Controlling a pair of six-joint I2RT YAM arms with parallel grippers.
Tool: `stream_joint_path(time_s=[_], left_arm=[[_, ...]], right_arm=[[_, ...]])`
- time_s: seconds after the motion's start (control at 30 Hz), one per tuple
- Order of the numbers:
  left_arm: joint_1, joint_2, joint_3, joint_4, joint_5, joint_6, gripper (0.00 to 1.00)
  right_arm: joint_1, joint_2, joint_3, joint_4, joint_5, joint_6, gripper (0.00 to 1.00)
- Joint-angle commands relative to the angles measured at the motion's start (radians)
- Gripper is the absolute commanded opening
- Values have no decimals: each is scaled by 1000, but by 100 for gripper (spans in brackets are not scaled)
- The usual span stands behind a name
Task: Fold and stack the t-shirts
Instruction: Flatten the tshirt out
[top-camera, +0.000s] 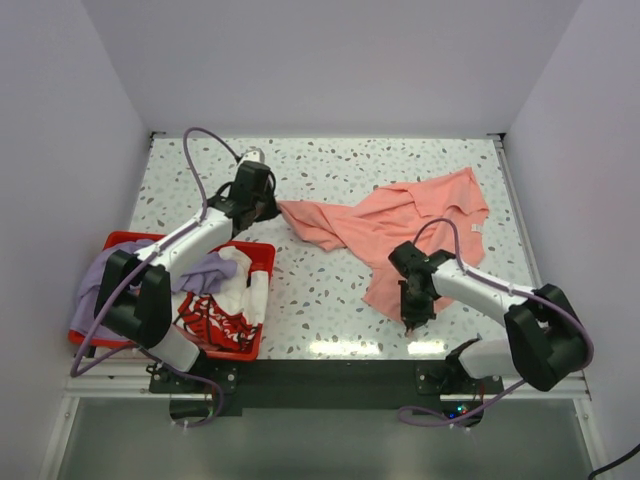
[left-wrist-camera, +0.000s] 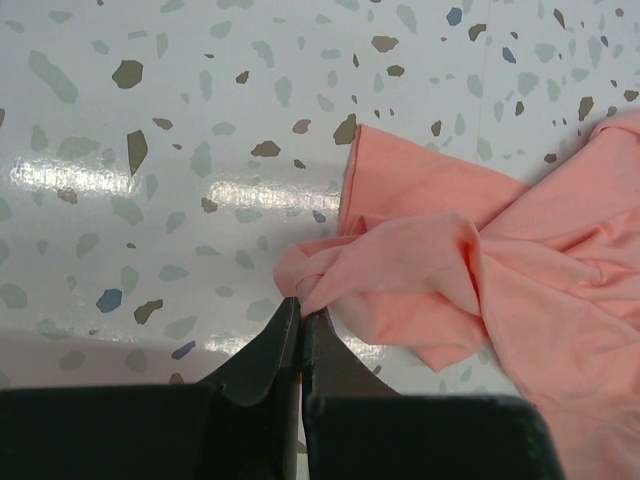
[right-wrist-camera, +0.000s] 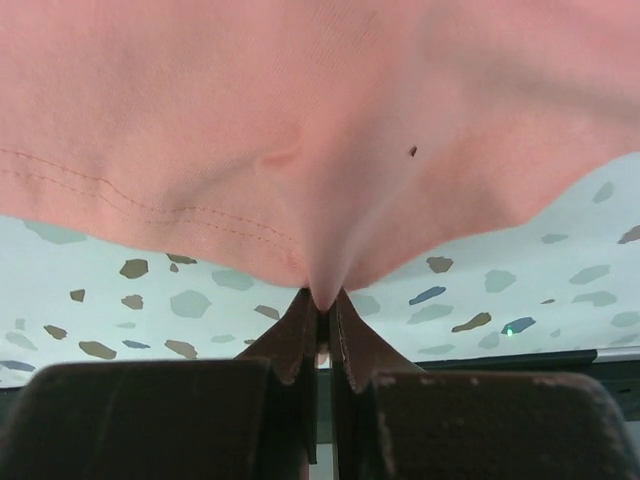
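The salmon-pink t-shirt (top-camera: 400, 225) lies crumpled across the right half of the table. My left gripper (top-camera: 268, 205) is shut on its left tip, pinching a twisted fold of pink cloth (left-wrist-camera: 400, 270) between the jaws (left-wrist-camera: 300, 305). My right gripper (top-camera: 413, 318) is shut on the shirt's near hem, and the stitched hem (right-wrist-camera: 320, 150) drapes from the pinch (right-wrist-camera: 323, 300). A lavender-purple t-shirt (top-camera: 108, 275) and a white t-shirt with red print (top-camera: 225, 300) sit bunched in the crate.
A red plastic crate (top-camera: 262, 255) stands at the near left of the speckled table (top-camera: 330, 170), close to the left arm. White walls enclose the table at the back and on both sides. The table's near edge runs just below my right gripper.
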Motion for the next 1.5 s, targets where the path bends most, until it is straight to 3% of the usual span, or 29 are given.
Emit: stream_joint_path(time_s=[0.0, 0.17, 0.43, 0.57, 0.7, 1.17, 1.47], left_arm=[[-10, -3, 61, -6, -27, 5, 0], [-21, 11, 111, -29, -45, 28, 0], [-37, 13, 145, -6, -57, 34, 0], [-38, 17, 148, 5, -70, 42, 0], [-40, 37, 176, -14, -74, 68, 0], [-40, 100, 297, 23, -68, 111, 0], [-50, 33, 359, 54, -114, 143, 0]], right_arm=[[-28, -56, 50, 36, 87, 10, 0], [-152, -79, 171, 5, 134, -93, 0], [-302, -7, 341, 106, 156, -236, 0], [-319, 64, 415, 130, 117, -276, 0], [-353, 77, 455, 142, 174, -290, 0], [-376, 36, 545, 240, 260, -291, 0], [-375, -27, 670, 278, 355, -317, 0]])
